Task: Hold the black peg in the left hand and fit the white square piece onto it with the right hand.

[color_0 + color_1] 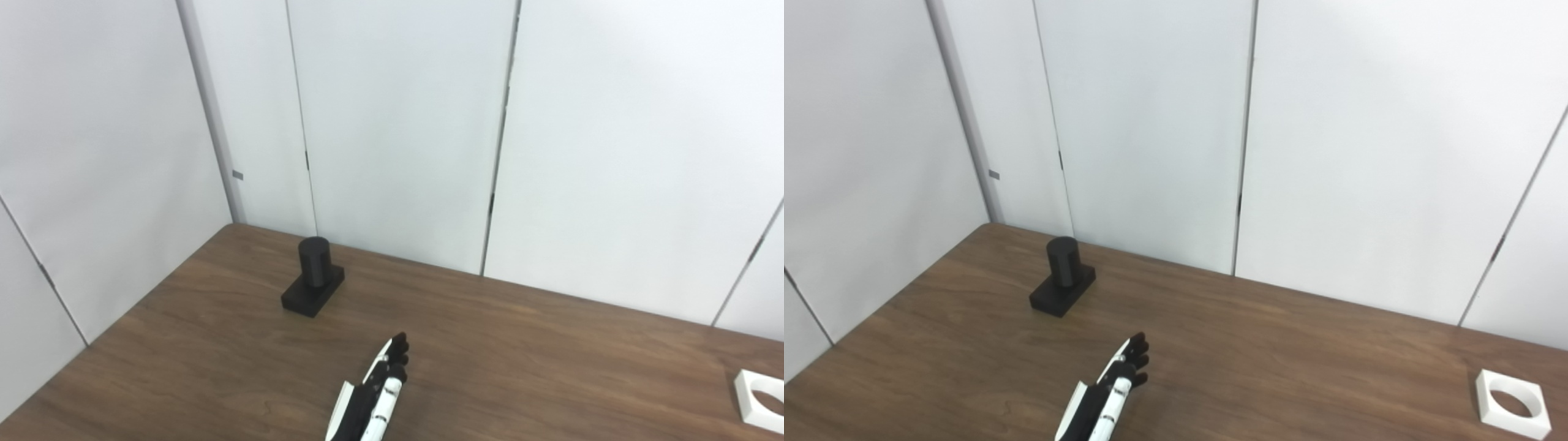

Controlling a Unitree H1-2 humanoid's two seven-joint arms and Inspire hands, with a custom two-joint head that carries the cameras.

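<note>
- My left hand (1108, 392) is empty, fingers extended together, low over the desk (1274, 367), short of the black peg (1063, 275).
- White square piece (1513, 404) lies far right; right hand unseen.
- Risk: an edge-on approach could knock the upright peg over.

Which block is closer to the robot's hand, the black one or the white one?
The black peg. It stands just beyond the left hand, while the white square piece lies far right.

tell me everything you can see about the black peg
The black peg is a matte black, plastic-looking upright cylinder with a flat top, rising from about the middle of a low rectangular black base. It stands free on the brown wooden table, far left near the white wall panels. Nothing touches it but the table; the left hand is nearer the camera, well short of it.
</note>
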